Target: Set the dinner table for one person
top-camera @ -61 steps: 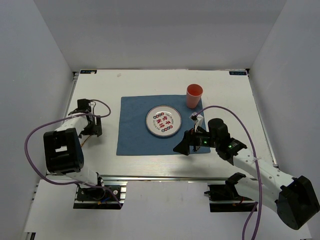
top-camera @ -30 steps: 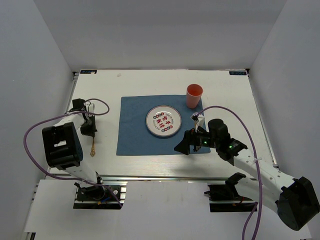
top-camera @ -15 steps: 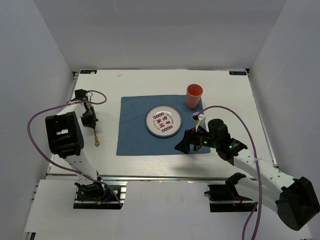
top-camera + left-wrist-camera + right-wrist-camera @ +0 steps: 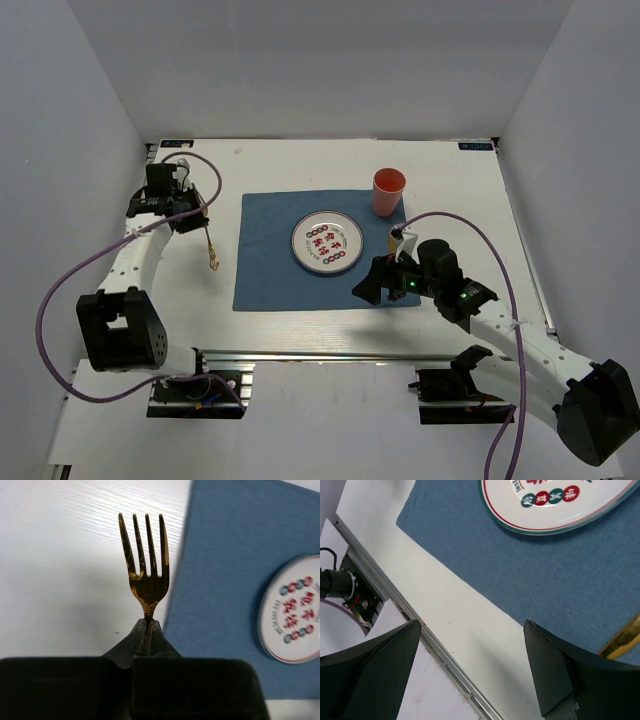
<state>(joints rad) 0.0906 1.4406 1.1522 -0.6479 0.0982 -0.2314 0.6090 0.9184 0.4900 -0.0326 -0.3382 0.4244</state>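
Nearest me, my right gripper (image 4: 470,630) hovers empty with its jaws apart, over the near edge of the placemat (image 4: 265,270). Out left, my left gripper (image 4: 146,628) is clamped on the handle of the fork (image 4: 145,565), tines forward, above the bare dinner table (image 4: 450,180) just beside the placemat. The fork looks like light, stiff, slick metal, so I judge the handle the right hold. Count: one fork, one placemat, one plate (image 4: 326,242), and farthest, one cup (image 4: 389,191).
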